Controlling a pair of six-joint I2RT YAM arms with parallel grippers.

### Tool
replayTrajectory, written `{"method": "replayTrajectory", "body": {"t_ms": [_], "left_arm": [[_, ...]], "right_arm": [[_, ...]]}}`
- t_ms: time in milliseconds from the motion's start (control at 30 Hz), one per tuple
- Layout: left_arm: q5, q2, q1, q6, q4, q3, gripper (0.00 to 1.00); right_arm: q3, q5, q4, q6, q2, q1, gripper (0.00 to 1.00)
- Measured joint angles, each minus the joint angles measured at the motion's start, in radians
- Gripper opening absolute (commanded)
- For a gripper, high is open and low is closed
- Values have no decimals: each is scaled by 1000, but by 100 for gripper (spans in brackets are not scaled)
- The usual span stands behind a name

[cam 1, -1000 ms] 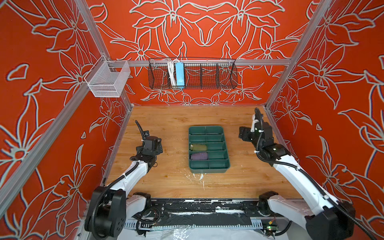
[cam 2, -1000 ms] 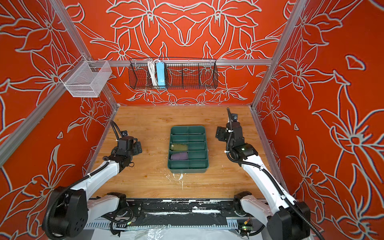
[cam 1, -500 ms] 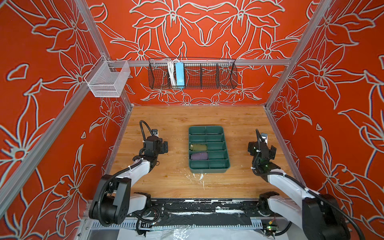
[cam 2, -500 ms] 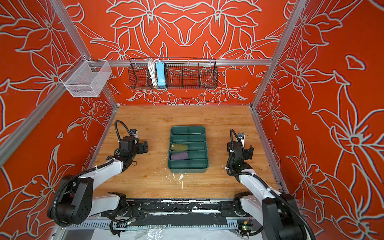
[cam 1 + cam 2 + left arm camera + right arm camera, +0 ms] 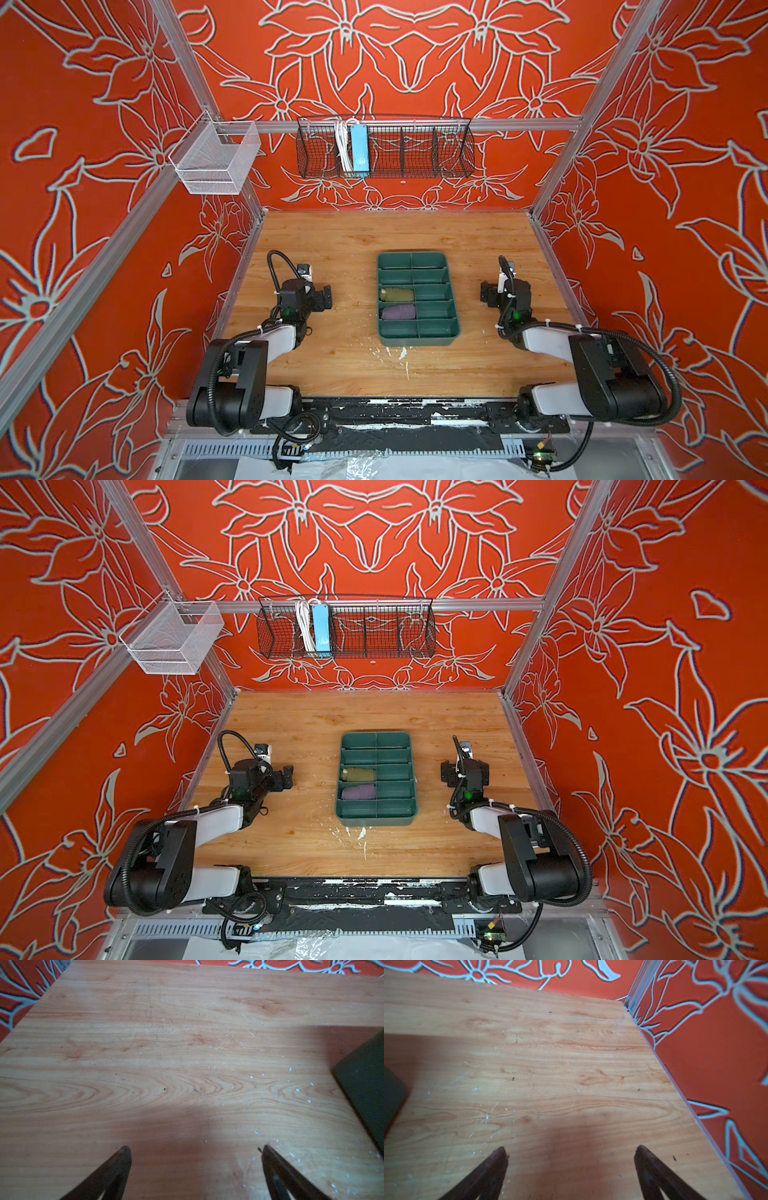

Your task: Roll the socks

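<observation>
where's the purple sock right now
In both top views the purple sock sits rolled in the tray's left column, just nearer the robot than the olive sock.

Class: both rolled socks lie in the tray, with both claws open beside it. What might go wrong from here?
Nothing visibly fastens the olive sock and purple sock in their open compartments, so either roll might loosen. The left claw and right claw flank the tray; a careless swing could knock it.
</observation>
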Motion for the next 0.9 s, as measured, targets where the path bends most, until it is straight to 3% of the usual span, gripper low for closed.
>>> {"method": "replayTrajectory", "body": {"t_ms": [267, 900], "left_arm": [[16, 0, 13, -5, 2, 8, 97], [19, 1, 12, -5, 2, 8, 97]], "right_arm": [[2, -67, 21, 10, 7, -33, 98], [2, -74, 39, 13, 7, -33, 98]]}}
